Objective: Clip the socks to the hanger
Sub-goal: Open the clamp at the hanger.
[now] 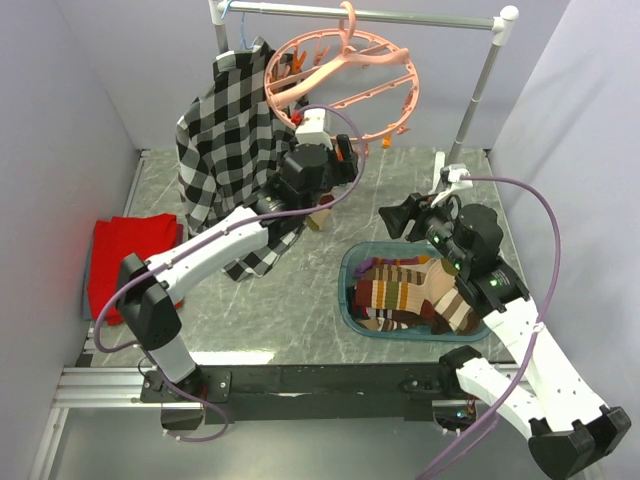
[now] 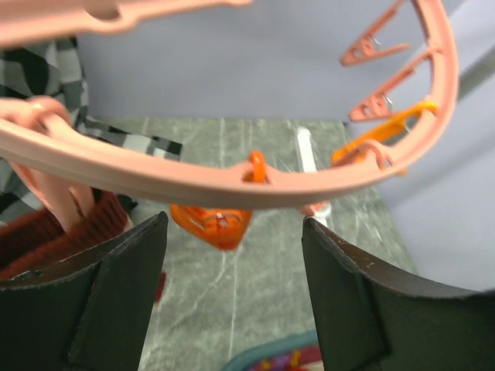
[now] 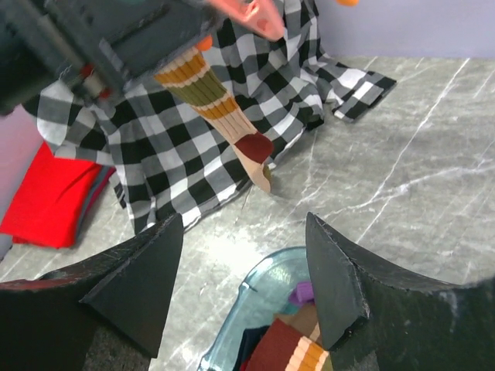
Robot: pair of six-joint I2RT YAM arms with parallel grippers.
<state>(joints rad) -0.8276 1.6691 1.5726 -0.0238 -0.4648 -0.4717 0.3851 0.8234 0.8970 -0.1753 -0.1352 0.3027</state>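
Your left gripper (image 2: pixel 232 232) has its jaws apart and empty, just under the rim of the round salmon-pink plastic hanger (image 2: pixel 193 182), with an orange clip (image 2: pixel 213 224) beyond its fingers. Your right gripper (image 3: pixel 244 224), also spread and holding nothing, hovers over the translucent blue tub (image 1: pixel 345 290) of striped knitted socks (image 1: pixel 410 290). One olive-and-orange striped sock (image 3: pixel 209 93) hangs before the black-and-white plaid shirt (image 3: pixel 170 154), its top hidden.
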